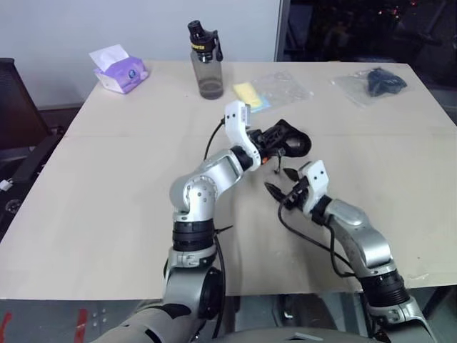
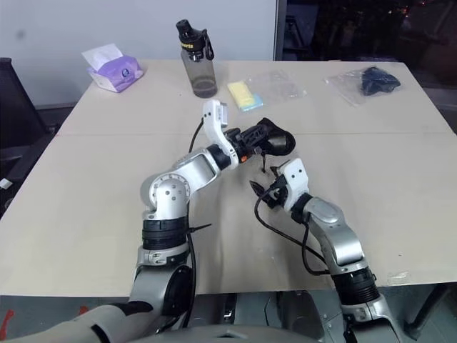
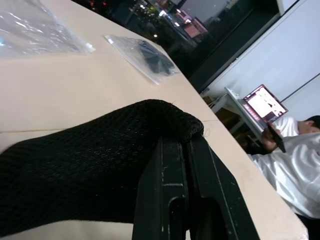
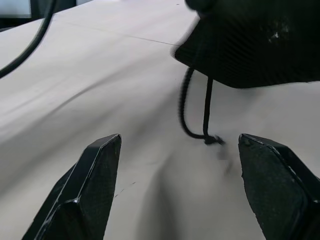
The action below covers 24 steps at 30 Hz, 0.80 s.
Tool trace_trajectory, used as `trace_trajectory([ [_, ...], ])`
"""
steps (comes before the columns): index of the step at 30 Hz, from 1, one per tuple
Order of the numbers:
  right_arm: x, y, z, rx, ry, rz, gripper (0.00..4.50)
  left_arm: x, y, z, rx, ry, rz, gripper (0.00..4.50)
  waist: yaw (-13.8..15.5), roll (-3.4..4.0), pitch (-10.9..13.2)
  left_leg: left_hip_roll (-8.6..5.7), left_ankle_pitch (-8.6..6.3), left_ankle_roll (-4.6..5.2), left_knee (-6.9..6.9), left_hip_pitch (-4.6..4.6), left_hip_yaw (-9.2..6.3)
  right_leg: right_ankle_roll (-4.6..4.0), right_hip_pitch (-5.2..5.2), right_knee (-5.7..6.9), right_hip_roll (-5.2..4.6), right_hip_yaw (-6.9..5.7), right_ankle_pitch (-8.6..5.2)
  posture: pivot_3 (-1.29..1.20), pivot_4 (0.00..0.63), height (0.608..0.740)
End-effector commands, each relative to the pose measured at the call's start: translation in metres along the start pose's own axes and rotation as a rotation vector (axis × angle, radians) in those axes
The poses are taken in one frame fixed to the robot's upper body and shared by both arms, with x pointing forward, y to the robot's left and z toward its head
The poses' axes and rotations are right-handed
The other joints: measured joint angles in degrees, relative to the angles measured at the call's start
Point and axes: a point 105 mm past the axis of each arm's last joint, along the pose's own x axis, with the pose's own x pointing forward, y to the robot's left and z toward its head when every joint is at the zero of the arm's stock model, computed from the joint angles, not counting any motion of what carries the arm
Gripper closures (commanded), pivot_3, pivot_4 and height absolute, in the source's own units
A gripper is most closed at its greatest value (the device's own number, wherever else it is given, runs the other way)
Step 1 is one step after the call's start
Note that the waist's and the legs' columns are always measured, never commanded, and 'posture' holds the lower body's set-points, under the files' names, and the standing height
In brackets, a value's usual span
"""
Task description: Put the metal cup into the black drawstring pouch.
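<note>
Black drawstring pouch (image 1: 289, 139) is held pinched at frame centre by left gripper (image 1: 274, 145), right gripper (image 1: 280, 190) is spread wide below; pouch could be dropped if cord (image 4: 206, 114) gets snagged

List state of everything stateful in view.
Left gripper: shut on pouch.
Right gripper: open, holds nothing.
Pouch: held off the table, cord hanging.
Bottle: upright, capped.
Tissue pack: tissue sticking out.
</note>
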Motion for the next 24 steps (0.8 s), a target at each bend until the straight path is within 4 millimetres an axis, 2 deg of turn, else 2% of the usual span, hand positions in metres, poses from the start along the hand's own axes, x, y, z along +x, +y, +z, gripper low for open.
trace_trajectory([
  [1, 0.011, -0.002, 0.015, 0.015, -0.075, -0.009, 0.75, 0.002, -0.015, 0.006, 0.023, -0.016, -0.053, 4.50, -0.04, 0.00, 0.00, 0.00, 0.00, 0.00, 0.00, 0.01, -0.02, 0.00, 0.00, 0.02, 0.00, -0.02, 0.00, 0.00, 0.150, 0.740],
  [3, 0.016, -0.006, 0.016, 0.013, -0.082, -0.020, 0.75, 0.002, -0.013, 0.003, 0.022, -0.004, -0.050, 4.50, -0.05, 0.00, 0.00, 0.01, 0.00, 0.00, -0.01, 0.03, -0.05, 0.00, 0.00, 0.05, 0.02, -0.03, 0.00, 0.00, 0.150, 0.740],
  [6, 0.018, -0.009, 0.015, 0.003, -0.071, -0.021, 1.45, 0.002, -0.012, 0.004, 0.022, -0.011, -0.043, 4.50, 0.00, 0.00, 0.00, 0.01, 0.00, 0.00, -0.01, 0.02, -0.03, 0.00, 0.00, 0.05, 0.02, -0.02, 0.00, 0.00, 0.150, 0.740],
  [7, 0.017, -0.009, 0.013, -0.010, -0.059, -0.013, 2.07, 0.002, -0.011, 0.005, 0.020, -0.017, -0.041, 4.50, 0.00, 0.00, 0.00, 0.01, 0.00, 0.00, 0.00, 0.02, -0.03, 0.00, 0.01, 0.04, 0.01, -0.02, 0.00, 0.00, 0.150, 0.740],
  [12, 0.010, -0.012, 0.009, -0.053, -0.034, -0.013, 4.32, 0.001, -0.010, 0.006, 0.009, -0.021, -0.038, 4.50, -0.03, 0.00, 0.00, 0.00, 0.00, 0.00, -0.01, 0.01, -0.03, 0.00, 0.00, 0.02, 0.01, -0.01, 0.00, 0.00, 0.150, 0.740],
  [16, 0.002, -0.021, 0.011, -0.127, -0.014, -0.041, 4.42, 0.000, -0.010, 0.003, 0.005, -0.018, -0.040, 4.50, -0.03, 0.01, 0.00, 0.01, 0.00, 0.00, -0.02, 0.01, -0.05, 0.00, 0.00, 0.03, 0.02, -0.03, 0.00, 0.00, 0.150, 0.740],
  [20, -0.013, -0.046, 0.022, -0.348, 0.032, -0.122, 4.42, -0.003, -0.010, 0.008, 0.031, -0.045, -0.044, 4.50, 0.00, 0.01, 0.00, -0.02, 0.00, 0.00, 0.00, 0.00, 0.00, 0.00, 0.00, 0.02, 0.00, 0.01, 0.00, 0.00, 0.150, 0.740],
  [22, -0.026, -0.071, 0.050, -0.538, 0.033, -0.200, 4.42, -0.006, -0.010, 0.013, 0.027, -0.071, -0.053, 4.50, 0.04, 0.06, 0.04, -0.03, 0.00, 0.00, 0.00, 0.00, 0.02, 0.00, 0.00, 0.02, 0.00, 0.03, 0.00, 0.00, 0.150, 0.740],
  [23, -0.033, -0.083, 0.068, -0.638, 0.026, -0.247, 4.50, -0.008, -0.010, 0.015, 0.027, -0.083, -0.064, 3.94, 0.03, 0.09, 0.07, -0.05, 0.00, 0.00, 0.01, -0.02, 0.01, 0.00, -0.01, 0.02, -0.01, 0.03, 0.00, 0.00, 0.150, 0.740],
  [24, -0.038, -0.092, 0.086, -0.730, 0.015, -0.287, 4.50, -0.010, -0.012, 0.016, 0.028, -0.093, -0.079, 3.75, 0.03, 0.12, 0.12, -0.08, 0.00, 0.00, 0.01, -0.04, 0.01, 0.00, -0.02, 0.02, -0.02, 0.05, 0.00, 0.00, 0.150, 0.740],
])
